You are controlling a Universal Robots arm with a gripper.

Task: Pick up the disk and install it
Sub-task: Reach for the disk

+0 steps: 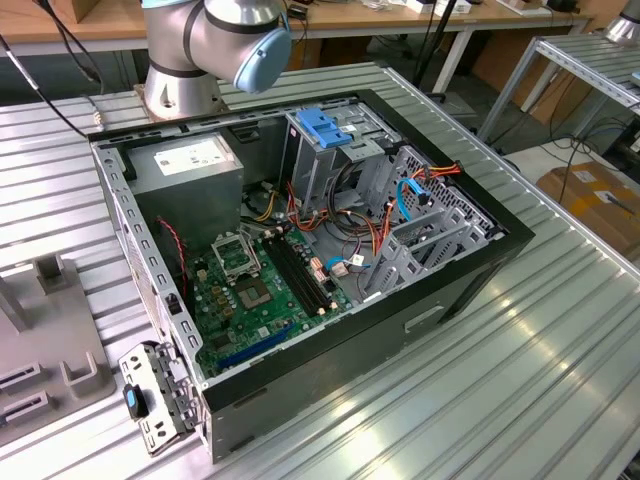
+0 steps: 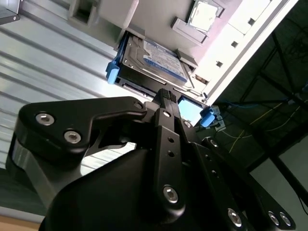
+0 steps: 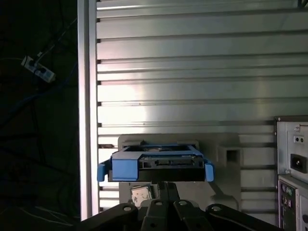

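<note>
One disk (image 3: pixel 156 163), one gripper (image 3: pixel 166 186).
In both wrist views the disk is lying on a grey stand (image 3: pixel 211 142), the gripper is hovering just at its edge; it is clenched, holding nothing.

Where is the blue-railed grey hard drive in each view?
First wrist view: the grey rectangular metal disk with blue rails, beyond the claw, on the grey holder block.
Second wrist view: disk beyond the claw, on that block.
Exterior view: that block, shared landmark, at the exterior view's left.

Light glared off the ribbed table (image 3: pixel 192 96) in the first wrist view; the gripper (image 3: pixel 166 185) lay in shadow.
</note>
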